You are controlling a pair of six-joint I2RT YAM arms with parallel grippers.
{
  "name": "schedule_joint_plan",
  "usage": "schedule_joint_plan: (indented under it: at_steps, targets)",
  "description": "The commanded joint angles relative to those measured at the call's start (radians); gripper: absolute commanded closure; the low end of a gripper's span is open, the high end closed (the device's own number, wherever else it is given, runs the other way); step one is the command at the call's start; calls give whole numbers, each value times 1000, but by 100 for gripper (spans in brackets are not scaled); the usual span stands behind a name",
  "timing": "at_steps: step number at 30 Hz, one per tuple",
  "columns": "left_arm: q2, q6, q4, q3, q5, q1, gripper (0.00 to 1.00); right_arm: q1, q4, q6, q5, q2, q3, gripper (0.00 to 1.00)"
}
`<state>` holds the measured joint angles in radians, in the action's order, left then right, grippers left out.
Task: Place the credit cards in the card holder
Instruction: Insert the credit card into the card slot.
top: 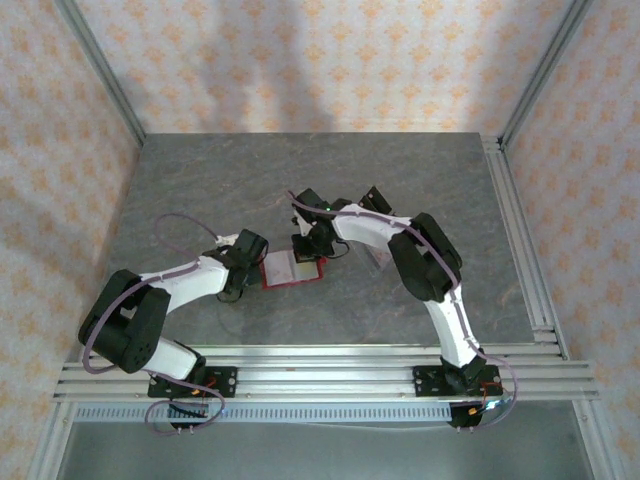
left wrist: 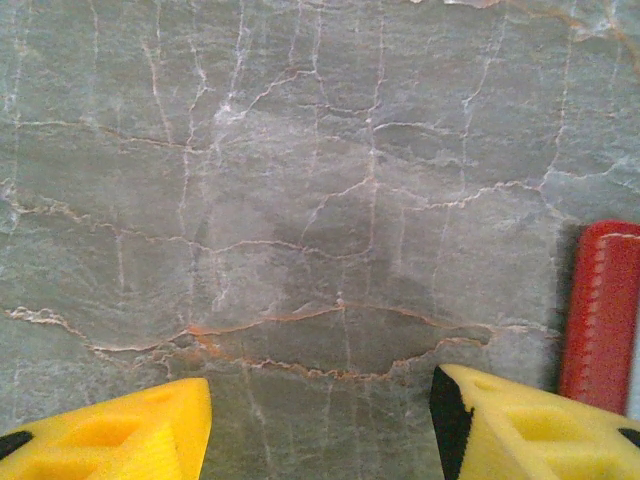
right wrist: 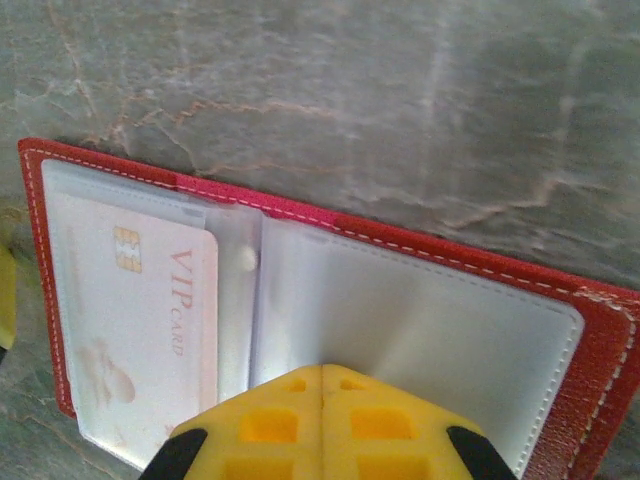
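Card holder (top: 290, 271) lies open and flat near the middle of the surface, a little toward the near edge, with its long axis roughly parallel to that edge. One credit card (right wrist: 140, 320), marked VIP, sits in the clear pocket of one half. The other half's pocket (right wrist: 430, 335) looks empty. The right tool (right wrist: 320, 385) hangs directly over the holder, by the fold next to the empty pocket. Its fingers are pressed together and nothing shows between them. The left tool (left wrist: 320, 405) stands just beside the holder's left end, spread and empty, with the red edge just past one finger. The right arm is therefore the nearer one, though it seems to carry no card. Which way the empty pocket opens cannot be told.
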<state>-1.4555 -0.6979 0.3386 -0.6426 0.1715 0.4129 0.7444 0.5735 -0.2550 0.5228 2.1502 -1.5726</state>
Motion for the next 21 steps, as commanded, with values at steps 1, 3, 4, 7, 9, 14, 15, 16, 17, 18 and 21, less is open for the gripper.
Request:
schedule_joint_plan:
  at_steps: [1,3,4,7,9,14,15,16,17,18,21]
  targets:
    - [9,23,41,-25,33,7,39,-22,-2,-18,-72,-44,79,100]
    - [8,26,39,-27,31,7,39,-28,-23,-26,-69,-64,117,100]
    - [7,28,36,-28,28,7,39,-28,-34,-31,-62,-72,130,100]
    - [4,30,33,-35,22,7,39,-28,-43,-36,-33,-85,134,100]
    - [6,36,29,-38,14,8,39,-28,-45,-40,-21,-94,125,100]
    - [15,49,28,-53,-4,12,39,-24,-27,-39,-7,-119,87,100]
    - [14,50,25,-58,-9,16,39,-22,-22,-37,-5,-121,79,100]
    - [12,52,23,-63,-13,21,39,-20,-19,-36,-3,-123,72,100]
    - [9,52,21,-68,-14,25,39,-18,-16,-35,-3,-122,66,100]
    - [5,53,19,-73,-16,30,39,-16,-12,-35,-3,-121,59,100]
    - [-17,54,17,-88,-13,44,39,-7,-12,-39,3,-107,45,100]
